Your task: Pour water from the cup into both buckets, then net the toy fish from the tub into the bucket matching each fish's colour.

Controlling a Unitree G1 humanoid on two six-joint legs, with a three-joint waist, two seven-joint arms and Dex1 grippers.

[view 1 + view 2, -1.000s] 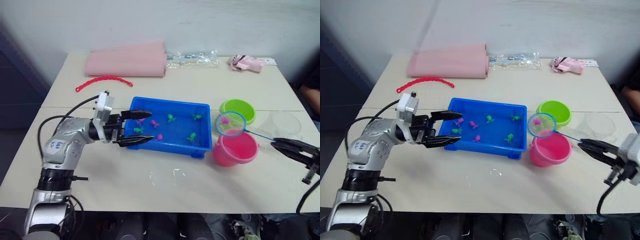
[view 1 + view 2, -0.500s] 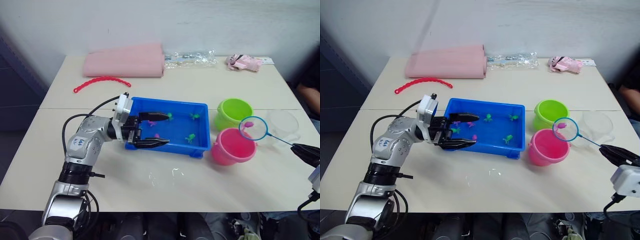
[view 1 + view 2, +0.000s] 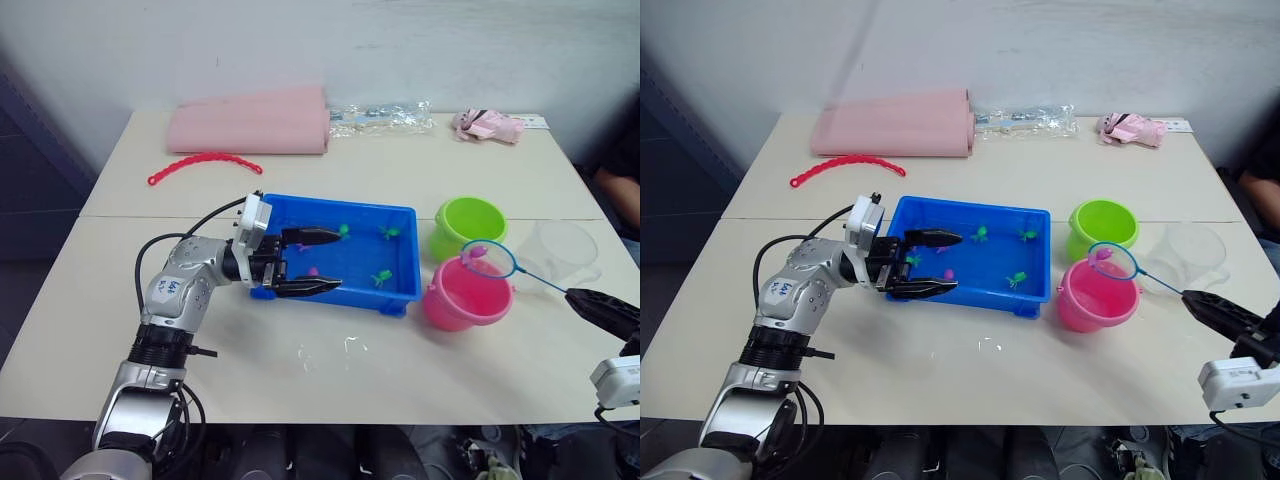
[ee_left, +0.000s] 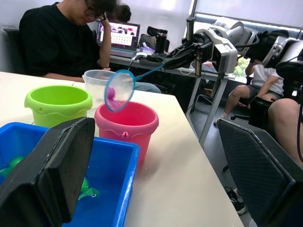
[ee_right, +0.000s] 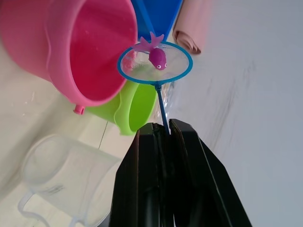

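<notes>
Over on your left side, the left gripper [image 3: 312,261] hangs over the near-left part of the tub [image 3: 405,292], fingers spread wide with nothing between them. You've got a few toy fish [image 3: 381,277] lying in the tub, green ones and at least one pink, spread through the middle and far end.

Moving right, just past the tub's right end you'll see the pink bucket [image 3: 463,297] at the front, with the green bucket [image 3: 471,223] right behind it, the two close together or touching. The net [image 3: 487,259] hovers tilted over the pink bucket's far rim, and there's a pink fish [image 5: 157,57] sitting in the hoop. The cup [image 3: 566,249] stands upright just right of the buckets, with the net's stick crossing in front of it.

Farthest right, your right gripper [image 5: 164,130] has its fingers pinched tight on the end of the net's stick.

Along the back edge of the table [image 3: 390,176], you've also got a pink roll [image 3: 250,119] with a red beaded strip [image 3: 203,165] in front of it.
</notes>
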